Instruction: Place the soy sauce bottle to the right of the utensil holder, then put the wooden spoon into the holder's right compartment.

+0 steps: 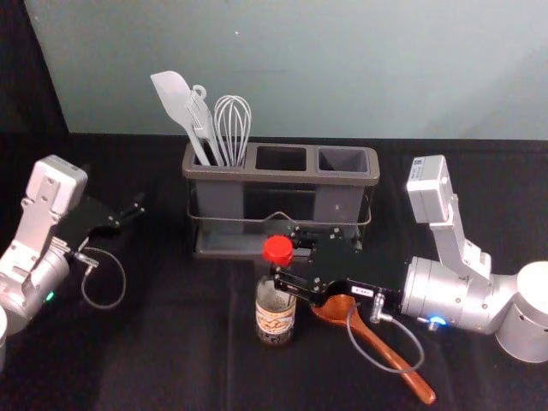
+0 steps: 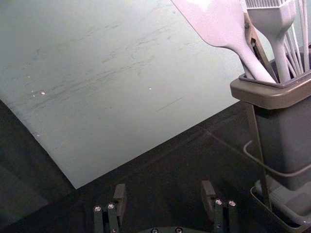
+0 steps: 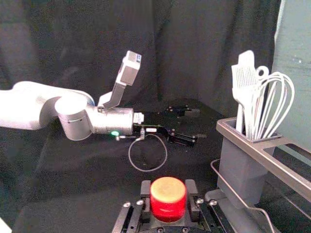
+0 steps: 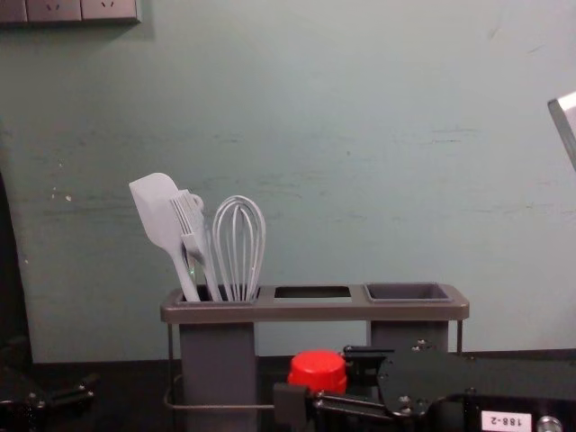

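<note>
Steadiness is what I need now, with my right gripper [image 1: 280,255] closing around the soy sauce bottle [image 1: 274,319], its two fingers flanking the red cap [image 1: 277,248]. The bottle is upright in front of the utensil holder [image 1: 282,175]; whether its base bears on the dark tabletop [image 1: 171,351] I can't tell. With a hold this high, I should lift straight and gently, since the body below could swing. The wooden spoon [image 1: 390,353] lies just beside the bottle, its bowl near my gripper's underside, so I want the base raised clear before I travel right, or I may drag the spoon along. I'd swing around the holder's near corner, mindful of the wire rail [image 1: 257,220], and come down vertically on its right side, easing my fingers apart only once the base sits flat. Leaving the right compartment [image 1: 343,160] easy to reach will help the spoon later. My left gripper [image 2: 164,191] waits at the holder's left, fingers spread, nothing between them.
</note>
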You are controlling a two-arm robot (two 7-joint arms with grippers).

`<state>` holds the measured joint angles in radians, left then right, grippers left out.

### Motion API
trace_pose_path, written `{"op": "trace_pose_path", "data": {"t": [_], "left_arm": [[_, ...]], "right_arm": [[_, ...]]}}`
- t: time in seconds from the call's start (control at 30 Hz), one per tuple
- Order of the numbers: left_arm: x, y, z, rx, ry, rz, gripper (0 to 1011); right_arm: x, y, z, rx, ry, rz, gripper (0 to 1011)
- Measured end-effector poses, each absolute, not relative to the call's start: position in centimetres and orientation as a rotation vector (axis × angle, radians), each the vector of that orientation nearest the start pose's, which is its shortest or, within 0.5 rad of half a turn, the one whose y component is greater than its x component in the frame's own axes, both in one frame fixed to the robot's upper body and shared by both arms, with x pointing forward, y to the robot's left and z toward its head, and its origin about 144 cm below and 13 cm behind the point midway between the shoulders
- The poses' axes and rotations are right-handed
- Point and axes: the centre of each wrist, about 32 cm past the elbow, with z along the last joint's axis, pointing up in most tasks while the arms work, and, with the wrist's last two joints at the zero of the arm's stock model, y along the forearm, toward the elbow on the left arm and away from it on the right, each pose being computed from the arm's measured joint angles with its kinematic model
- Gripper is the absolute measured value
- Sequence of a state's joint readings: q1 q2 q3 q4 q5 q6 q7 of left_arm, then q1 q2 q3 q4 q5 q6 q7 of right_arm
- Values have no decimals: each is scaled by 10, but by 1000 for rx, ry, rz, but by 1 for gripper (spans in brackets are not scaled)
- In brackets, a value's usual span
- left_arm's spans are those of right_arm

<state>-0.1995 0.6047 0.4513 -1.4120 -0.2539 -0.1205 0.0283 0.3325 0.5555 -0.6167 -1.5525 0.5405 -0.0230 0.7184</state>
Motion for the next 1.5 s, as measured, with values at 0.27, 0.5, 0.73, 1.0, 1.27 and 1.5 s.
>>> {"op": "trace_pose_path", "data": {"t": [0.27, 0.5, 0.73, 1.0, 1.27, 1.5], "left_arm": [[489, 310, 1140, 304, -285, 1248, 1005], [489, 310, 1140, 304, -285, 1248, 1005], [489, 310, 1140, 304, -285, 1248, 1005], [489, 310, 1140, 304, -285, 1248, 1005], [489, 310, 1140, 304, -285, 1248, 1005], [489, 310, 1140, 304, -285, 1248, 1005]], "right_arm": [[501, -229, 1190, -83, -33, -343, 382], [496, -235, 1197, -77, -20, -342, 382], [484, -250, 1212, -71, -29, -352, 382], [466, -282, 1225, -76, -54, -399, 382], [452, -326, 1226, -83, -79, -512, 383], [452, -359, 1223, -109, -115, -640, 382]]}}
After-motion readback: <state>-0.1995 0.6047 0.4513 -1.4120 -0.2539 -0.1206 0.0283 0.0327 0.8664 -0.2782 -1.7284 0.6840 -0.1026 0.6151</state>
